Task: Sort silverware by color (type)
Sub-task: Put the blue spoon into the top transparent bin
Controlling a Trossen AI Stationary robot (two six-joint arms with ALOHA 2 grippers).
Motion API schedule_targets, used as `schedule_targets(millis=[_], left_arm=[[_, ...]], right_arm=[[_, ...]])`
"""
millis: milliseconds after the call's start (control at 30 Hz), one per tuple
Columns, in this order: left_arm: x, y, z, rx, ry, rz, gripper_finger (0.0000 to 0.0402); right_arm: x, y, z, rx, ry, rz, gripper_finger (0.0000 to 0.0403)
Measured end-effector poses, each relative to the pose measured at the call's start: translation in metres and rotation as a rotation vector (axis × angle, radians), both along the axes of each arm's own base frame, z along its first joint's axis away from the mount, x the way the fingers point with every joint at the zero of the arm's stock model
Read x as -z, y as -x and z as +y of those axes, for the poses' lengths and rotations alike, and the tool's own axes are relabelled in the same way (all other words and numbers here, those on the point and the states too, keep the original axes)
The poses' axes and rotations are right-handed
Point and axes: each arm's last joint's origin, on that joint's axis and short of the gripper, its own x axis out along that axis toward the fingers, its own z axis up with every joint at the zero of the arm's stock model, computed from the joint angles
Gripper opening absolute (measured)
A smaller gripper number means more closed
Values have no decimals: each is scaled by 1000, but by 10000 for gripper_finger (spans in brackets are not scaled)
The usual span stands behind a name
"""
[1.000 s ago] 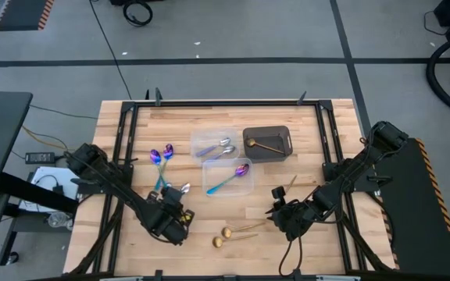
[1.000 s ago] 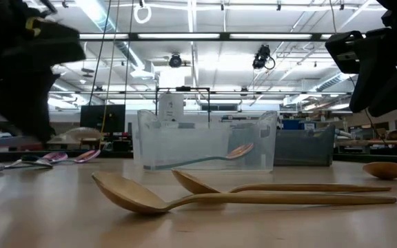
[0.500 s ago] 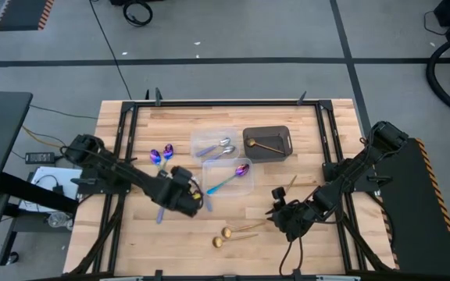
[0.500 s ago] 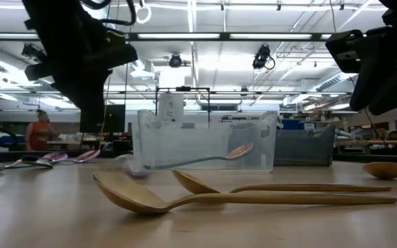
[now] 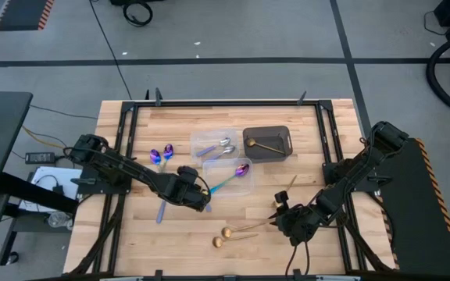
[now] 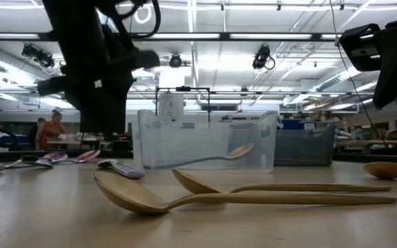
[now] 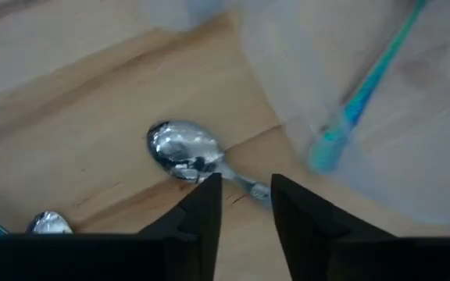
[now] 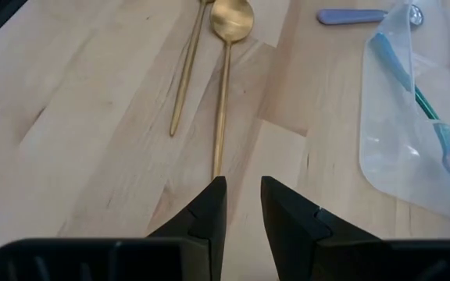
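Low centre of the high view: two gold spoons [image 5: 226, 233] side by side on the table [image 5: 131, 242]. Just right, the right gripper [image 5: 281, 219], narrowly parted, empty. Left of centre, the left gripper [image 5: 202, 200], released, over one silver spoon [image 7: 184, 151] beside a clear tub [image 5: 244, 185] holding one purple spoon [image 5: 239, 170]. Higher up: two purple spoons [image 5: 162, 154] at left, two silver ones [image 5: 222, 147] in a second tub [image 5: 198, 140], one gold one [image 5: 262, 144] in a dark tub [image 5: 283, 133].

Industrial lab: strip lights [image 6: 205, 36], taped floor [image 5: 233, 61].

Two clear plastic tubs [image 5: 198, 139], one dark rectangular tub [image 5: 286, 133]; three iridescent purple spoons [image 5: 155, 156], at least three gold spoons [image 5: 226, 232], at least three silver spoons [image 5: 224, 143].
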Motion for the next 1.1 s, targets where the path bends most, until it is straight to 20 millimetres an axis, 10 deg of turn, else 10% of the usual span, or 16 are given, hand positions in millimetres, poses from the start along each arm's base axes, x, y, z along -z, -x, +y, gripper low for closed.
schedule_targets(millis=[1100], left_arm=[[51, -12, -3, -52, 42, 149, 98]], right_arm=[[1, 3, 0, 9, 26, 3, 91]])
